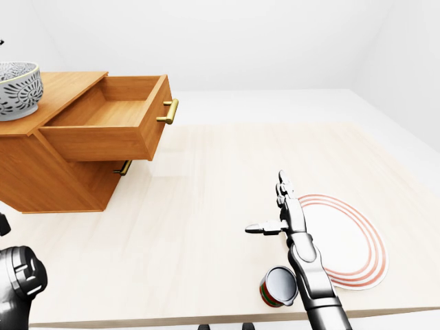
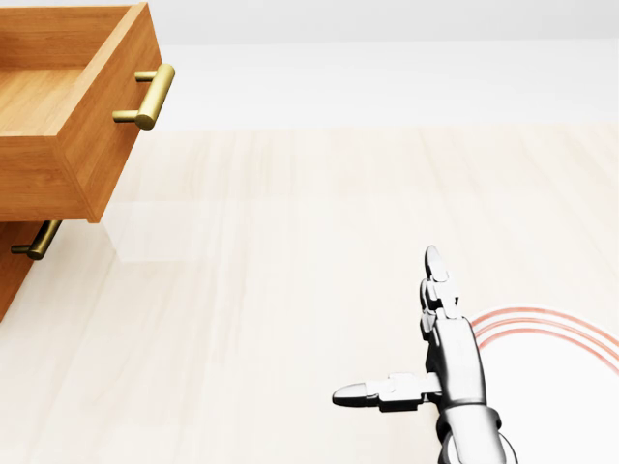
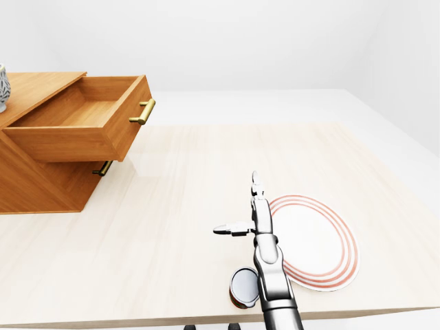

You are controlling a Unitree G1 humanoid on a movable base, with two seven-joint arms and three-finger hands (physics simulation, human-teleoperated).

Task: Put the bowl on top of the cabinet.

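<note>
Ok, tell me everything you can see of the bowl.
The bowl is pale grey, ceramic-looking, with a dark lacy pattern over its rounded wall. It stands upright on the wooden cabinet top, at the far left of the left-eye view, whose edge cuts off part of it. In what shows, only the cabinet top touches it; its inside barely shows.
</note>
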